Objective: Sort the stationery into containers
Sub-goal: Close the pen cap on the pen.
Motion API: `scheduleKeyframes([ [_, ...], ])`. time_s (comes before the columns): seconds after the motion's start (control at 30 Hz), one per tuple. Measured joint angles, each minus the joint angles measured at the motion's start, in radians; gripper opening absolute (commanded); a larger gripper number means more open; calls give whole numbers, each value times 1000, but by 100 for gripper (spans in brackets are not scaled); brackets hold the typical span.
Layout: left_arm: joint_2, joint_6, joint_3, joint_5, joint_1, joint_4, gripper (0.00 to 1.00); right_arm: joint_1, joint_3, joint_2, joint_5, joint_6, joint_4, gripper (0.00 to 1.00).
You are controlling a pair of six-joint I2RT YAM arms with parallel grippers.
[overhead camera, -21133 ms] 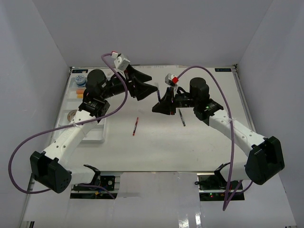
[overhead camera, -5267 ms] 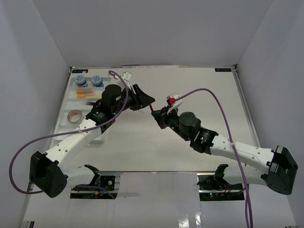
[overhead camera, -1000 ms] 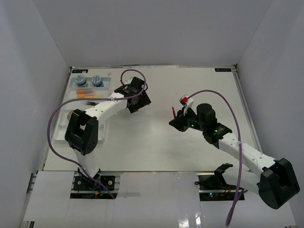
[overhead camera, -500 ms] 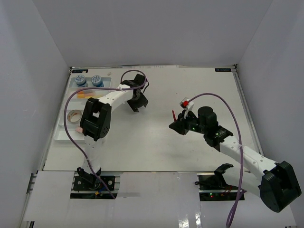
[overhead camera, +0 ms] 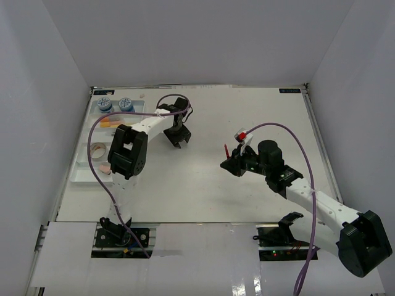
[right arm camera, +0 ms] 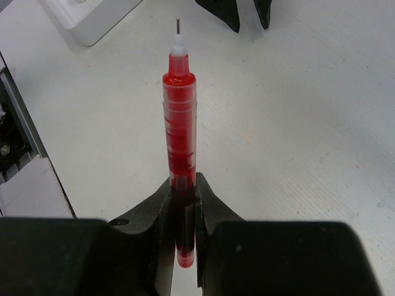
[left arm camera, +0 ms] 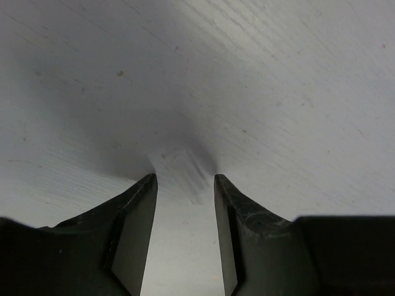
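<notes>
My right gripper (overhead camera: 232, 163) is shut on a red pen (overhead camera: 227, 150), right of the table's middle. In the right wrist view the red pen (right arm camera: 179, 117) stands out straight from the shut fingers of the right gripper (right arm camera: 183, 185), tip away from me. My left gripper (overhead camera: 178, 139) is open and empty, low over the table; its wrist view shows a clear pen cap on the table between the fingers of the left gripper (left arm camera: 185, 179). The white tray (overhead camera: 83, 174) at the left holds two blue-white tubs (overhead camera: 103, 103), yellow and orange erasers (overhead camera: 110, 121), a tan tape roll (overhead camera: 97, 148) and a pink eraser (overhead camera: 105, 167). No dark pen shows.
The left arm's folded links (overhead camera: 126, 154) overlap the tray's right side. A purple cable (overhead camera: 290, 132) loops over the right arm. The left gripper's fingertips (right arm camera: 244, 12) and a tray corner (right arm camera: 92, 18) show at the top of the right wrist view.
The left arm has folded back toward its base and its open gripper has come a little nearer. The right gripper, now holding the red pen instead of a dark blue one, has moved down and to the side.
</notes>
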State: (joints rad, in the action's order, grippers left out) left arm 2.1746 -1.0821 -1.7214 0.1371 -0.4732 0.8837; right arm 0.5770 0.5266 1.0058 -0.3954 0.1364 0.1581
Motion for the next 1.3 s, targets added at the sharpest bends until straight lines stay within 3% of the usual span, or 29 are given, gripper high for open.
scheduleKeyframes([
  [0.13,12,-5,-12,-8,1,6,47,0,0,-5,0,-2,0,8],
  [0.4,14,-11,-11,-8,1,18,22,0,0,-5,0,-2,1,8],
  [0.7,-43,14,50,-3,1,-1,8,0,11,1,-38,-11,-10,8],
  [0.97,-321,111,140,-2,-16,-132,1,45,116,79,-79,-1,-21,8],
  [1.3,-647,252,248,40,-150,-366,0,157,254,253,-70,45,3,8],
])
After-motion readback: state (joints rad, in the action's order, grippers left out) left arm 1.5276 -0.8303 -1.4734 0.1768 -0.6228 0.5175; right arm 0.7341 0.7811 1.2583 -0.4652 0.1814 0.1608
